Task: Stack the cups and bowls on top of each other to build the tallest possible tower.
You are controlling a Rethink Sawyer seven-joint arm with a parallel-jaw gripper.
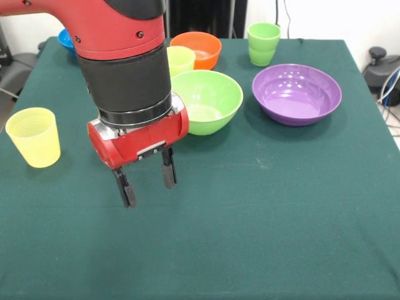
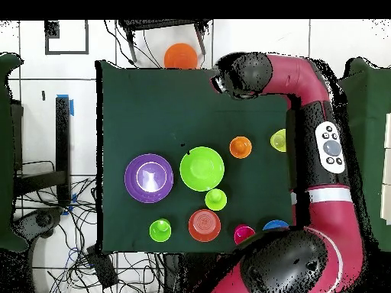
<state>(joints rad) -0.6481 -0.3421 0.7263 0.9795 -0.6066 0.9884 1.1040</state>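
The claw [image 1: 147, 182] hangs open and empty above bare counter [image 1: 262, 212]. The pale yellow cup [image 1: 34, 136] stands off to its side, the lime bowl [image 1: 205, 100] just behind. Both look light, stiff and slick; pinch at the rim.

A dark green cloth [image 1: 294, 212] covers the table from edge to edge; in the overhead view the same cloth [image 2: 145, 99] shows as a dark rectangle on a white tiled floor [image 2: 38, 84]. A tangle of thin cables [image 2: 80, 240] lies on the floor beside one corner of the table, and a short strip of blue tape [image 2: 72, 105] is stuck to a tile near another side. In the front view, a white wall [image 1: 325, 19] stands behind the table, more cables [image 1: 389, 94] hang off its right edge, and a black knobbed fixture [image 1: 377, 55] sits just beyond them.
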